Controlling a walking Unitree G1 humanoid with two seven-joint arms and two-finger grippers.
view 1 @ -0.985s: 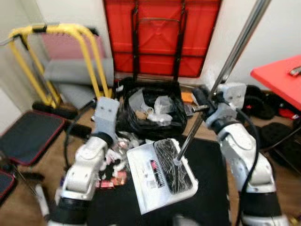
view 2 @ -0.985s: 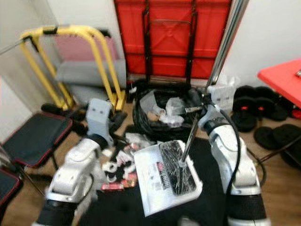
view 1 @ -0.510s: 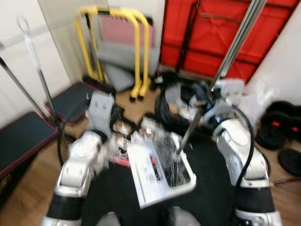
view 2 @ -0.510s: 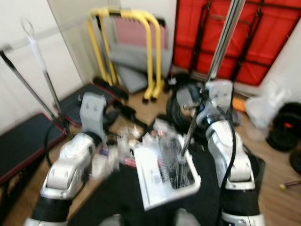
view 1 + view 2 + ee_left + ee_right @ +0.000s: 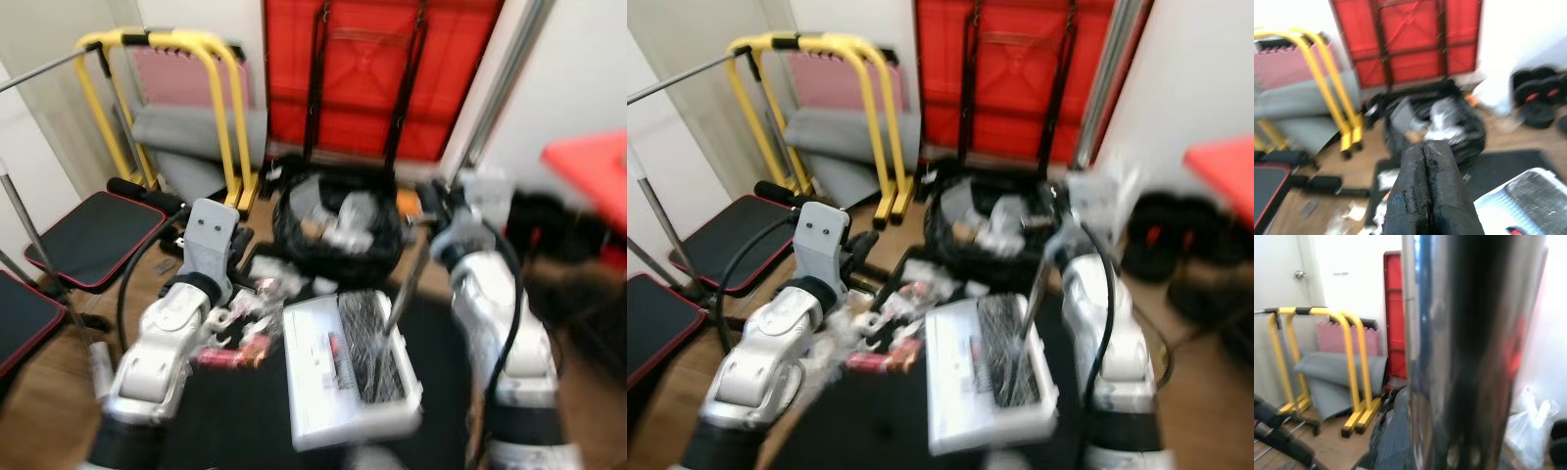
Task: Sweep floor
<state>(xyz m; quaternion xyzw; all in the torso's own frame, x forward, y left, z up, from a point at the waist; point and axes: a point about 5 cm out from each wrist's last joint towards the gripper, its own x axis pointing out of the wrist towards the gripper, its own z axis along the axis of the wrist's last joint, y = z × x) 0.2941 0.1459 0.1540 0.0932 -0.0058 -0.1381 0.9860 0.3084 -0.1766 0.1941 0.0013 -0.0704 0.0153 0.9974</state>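
The right end effector sits to the right of centre at mid-height, level with the rim of the black rubbish bag, and it is closed around a shiny metal dustpan pole that runs steeply up and to the right toward the far wall and slants down and to the left toward the floor. In the right wrist view the pole stands very close to the lens, but the black fingers themselves cannot be made out there. The lower end of the pole is fixed to the white dustpan, which is held near the robot over a black floor mat. The left end effector is held out over the left edge of the mat, with its two black fingers pressed together and nothing between them. Just beyond and around the left arm, small scraps of litter, red and white, lie scattered on the wooden floor and the mat's edge. Farther off, in the middle, a black rubbish bag stands open with crumpled paper and wrappers inside. Behind it a red folded table leans against the wall. At the far left stand yellow bars with grey and pink mats behind them, and a black padded bench lies nearer on the left.
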